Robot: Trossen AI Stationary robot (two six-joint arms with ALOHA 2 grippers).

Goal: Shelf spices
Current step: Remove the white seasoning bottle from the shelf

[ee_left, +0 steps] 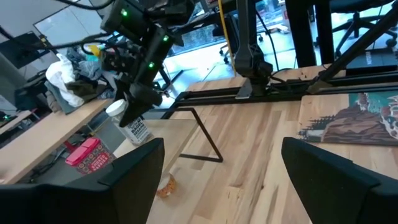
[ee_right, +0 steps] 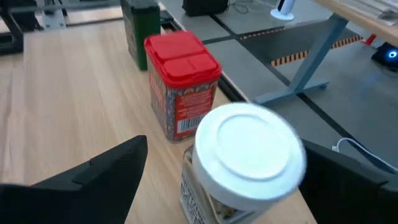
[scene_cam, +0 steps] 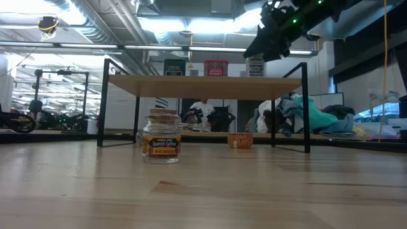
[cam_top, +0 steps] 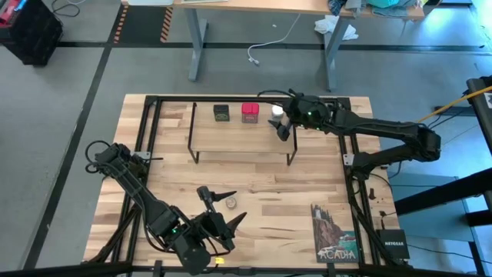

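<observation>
The shelf (cam_top: 238,138) stands at the table's far middle. On its plank (scene_cam: 203,86) sit the dark square tin (cam_top: 221,112), the red square tin (cam_top: 250,112) and the white-capped clear jar (cam_top: 277,114), all resting on their bases. My right gripper (ee_right: 224,146) is open just above the white-capped jar (ee_right: 245,155), one finger on each side of its cap. The tiny round tan-grey jar (scene_cam: 161,137) stands on the table in front of the shelf. My left gripper (cam_top: 233,206) hovers open high above the table.
A picture book (cam_top: 334,235) lies at the table's near right corner beside a black box (cam_top: 392,242). Black frame rails (cam_top: 150,154) run along the left and right sides. Bare wood lies between the shelf and the near edge.
</observation>
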